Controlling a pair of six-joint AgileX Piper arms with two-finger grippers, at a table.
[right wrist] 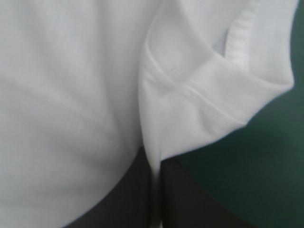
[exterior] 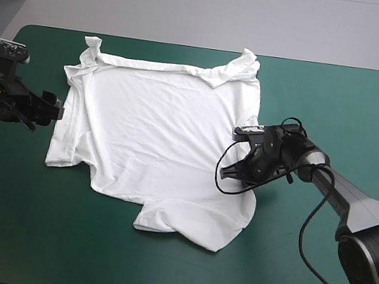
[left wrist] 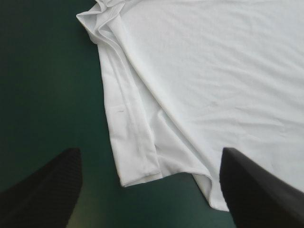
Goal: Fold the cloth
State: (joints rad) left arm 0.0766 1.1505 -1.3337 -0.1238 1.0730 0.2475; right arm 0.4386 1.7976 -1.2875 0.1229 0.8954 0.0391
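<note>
- My right claw [right wrist: 154, 194] is pinched almost closed on a fold of the one white T-shirt [exterior: 154, 136]. A thin sheet of cloth runs up between its two black fingers [right wrist: 190, 209], and a hemmed edge [right wrist: 232, 47] stands just ahead of them.
- My left claw [left wrist: 149, 154] stands wide. Its two black fingers [left wrist: 42, 190] are far apart and hold nothing, at the T-shirt's left border, with a doubled-over hem ahead between them.
- The T-shirt lies spread mostly flat at the middle of the bench [exterior: 327, 92]. Its far edge is rolled over on itself, both far corners are bunched, and one flap sticks out toward the near edge.
- From above I count two claws, one at each side of the single T-shirt. The left is just off its left edge over the bare teal-green cover [exterior: 17, 180], and the right is on its right edge.
</note>
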